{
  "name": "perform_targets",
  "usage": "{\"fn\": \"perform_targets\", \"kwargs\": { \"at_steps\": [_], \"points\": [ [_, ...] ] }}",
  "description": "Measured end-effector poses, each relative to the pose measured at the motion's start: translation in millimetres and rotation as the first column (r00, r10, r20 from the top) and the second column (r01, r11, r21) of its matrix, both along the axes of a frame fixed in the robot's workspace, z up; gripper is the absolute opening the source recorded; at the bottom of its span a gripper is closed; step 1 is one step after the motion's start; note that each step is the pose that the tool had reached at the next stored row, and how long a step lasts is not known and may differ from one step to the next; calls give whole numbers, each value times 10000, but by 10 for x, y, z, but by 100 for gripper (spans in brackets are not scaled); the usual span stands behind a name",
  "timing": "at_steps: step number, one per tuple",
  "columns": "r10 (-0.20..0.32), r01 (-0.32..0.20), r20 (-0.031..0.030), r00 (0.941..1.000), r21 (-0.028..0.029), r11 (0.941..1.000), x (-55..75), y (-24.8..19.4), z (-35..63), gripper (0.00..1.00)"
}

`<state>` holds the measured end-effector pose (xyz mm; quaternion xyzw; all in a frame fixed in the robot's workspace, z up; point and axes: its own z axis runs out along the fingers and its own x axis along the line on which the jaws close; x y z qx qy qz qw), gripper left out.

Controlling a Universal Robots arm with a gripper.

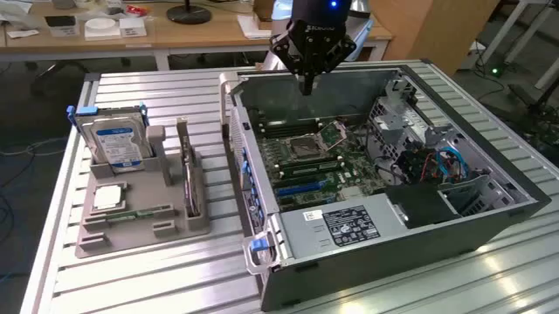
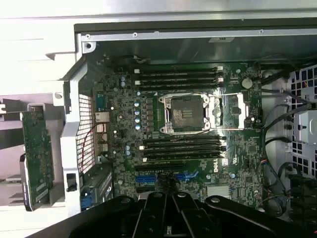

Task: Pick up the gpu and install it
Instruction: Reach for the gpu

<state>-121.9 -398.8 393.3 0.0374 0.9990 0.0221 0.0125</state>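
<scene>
End effector (image 1: 306,86) closed, empty, above open computer case (image 1: 436,239), gpu (image 1: 188,175) upright in holder (image 1: 131,230)

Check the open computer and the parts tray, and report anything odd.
Nothing looks damaged or spilled. One oddity: the CPU socket in the computer case is empty, its metal load plate flipped open. The gpu stands on edge in the grey tray, apart from the gripper above the case.
</scene>
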Motion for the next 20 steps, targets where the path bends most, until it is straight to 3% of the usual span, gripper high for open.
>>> {"fn": "perform_targets", "kwargs": {
  "at_steps": [20],
  "points": [
    [0,0,0,10000,0,10000,-42,0,-1,10]
  ]
}}
